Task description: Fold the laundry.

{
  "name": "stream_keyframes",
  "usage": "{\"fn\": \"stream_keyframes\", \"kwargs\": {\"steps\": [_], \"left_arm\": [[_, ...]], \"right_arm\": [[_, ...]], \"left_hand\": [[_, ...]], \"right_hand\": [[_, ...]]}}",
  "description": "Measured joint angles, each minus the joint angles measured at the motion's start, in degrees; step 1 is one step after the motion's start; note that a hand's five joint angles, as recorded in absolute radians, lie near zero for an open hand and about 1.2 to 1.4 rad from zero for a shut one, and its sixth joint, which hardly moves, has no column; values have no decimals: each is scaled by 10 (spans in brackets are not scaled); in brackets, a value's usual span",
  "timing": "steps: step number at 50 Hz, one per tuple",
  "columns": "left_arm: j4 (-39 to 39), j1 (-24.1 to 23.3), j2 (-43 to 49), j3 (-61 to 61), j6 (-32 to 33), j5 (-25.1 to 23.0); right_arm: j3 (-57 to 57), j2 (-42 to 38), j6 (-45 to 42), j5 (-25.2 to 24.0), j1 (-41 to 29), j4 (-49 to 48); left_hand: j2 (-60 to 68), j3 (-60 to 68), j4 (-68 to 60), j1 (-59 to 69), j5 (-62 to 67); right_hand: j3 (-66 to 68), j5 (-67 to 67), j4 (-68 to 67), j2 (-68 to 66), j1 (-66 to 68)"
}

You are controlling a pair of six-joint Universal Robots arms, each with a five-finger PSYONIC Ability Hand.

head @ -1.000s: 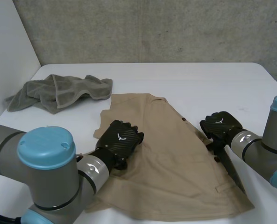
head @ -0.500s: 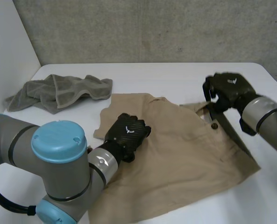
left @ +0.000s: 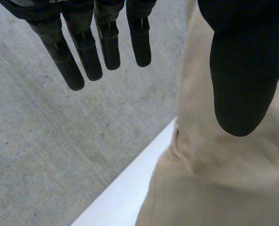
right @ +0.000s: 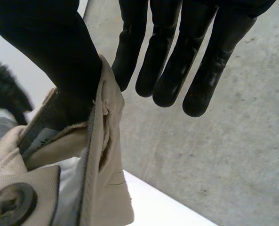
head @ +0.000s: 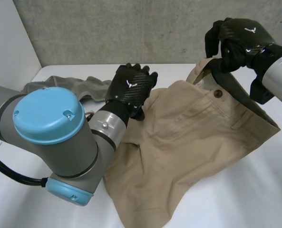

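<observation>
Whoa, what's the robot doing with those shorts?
It is working on the laundry. Its right hand pinches the waistband of the beige shorts near the button and holds that end up above the white table. Its left hand is raised at the shorts' other side, fingers straight, with the cloth against its thumb. The rest of the shorts trails down onto the table. A grey towel lies crumpled behind the left arm.

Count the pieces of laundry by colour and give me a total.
Tan trousers: 1
Grey towel: 1
Total: 2
</observation>
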State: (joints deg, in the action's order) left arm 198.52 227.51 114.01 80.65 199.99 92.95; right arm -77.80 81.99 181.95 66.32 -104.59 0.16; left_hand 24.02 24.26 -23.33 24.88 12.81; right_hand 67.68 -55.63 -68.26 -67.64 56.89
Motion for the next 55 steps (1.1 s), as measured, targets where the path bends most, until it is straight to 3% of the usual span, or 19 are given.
{"fn": "stream_keyframes", "kwargs": {"steps": [9, 17, 26, 30, 36, 45, 55], "left_arm": [[14, -8, 19, -42, -12, -10], [4, -13, 66, -85, -29, -49], [-33, -10, 99, -90, -95, -102], [-39, -8, 101, -83, -115, -107], [-39, -8, 91, -64, -118, -100], [-38, -15, 2, 41, -111, -46], [-37, -59, -76, 177, -110, -10]], "right_arm": [[-14, -1, -1, -1, -18, 15], [-21, 0, 0, 0, -18, 15], [-27, 0, 0, 3, -15, 13], [-28, 0, 0, 5, -15, 12], [-28, -1, 0, 8, -14, 12], [-25, -9, -2, 47, -9, 10], [-25, -34, -4, 69, -13, 9]], "left_hand": [[-6, -6, 7, 0, -6], [34, 31, -41, 27, 48], [234, 231, -241, 237, 243], [393, 388, -400, 366, 396], [443, 435, -453, 389, 435], [443, 436, -453, 389, 435], [401, 399, -408, 387, 424]], "right_hand": [[0, 0, 0, 0, 0], [0, 0, 0, 0, 0], [0, 0, 0, 0, 0], [0, 0, 0, 0, 0], [0, 0, 0, 0, 0], [0, 0, 0, 0, 0], [0, 0, 0, 0, 0]]}}
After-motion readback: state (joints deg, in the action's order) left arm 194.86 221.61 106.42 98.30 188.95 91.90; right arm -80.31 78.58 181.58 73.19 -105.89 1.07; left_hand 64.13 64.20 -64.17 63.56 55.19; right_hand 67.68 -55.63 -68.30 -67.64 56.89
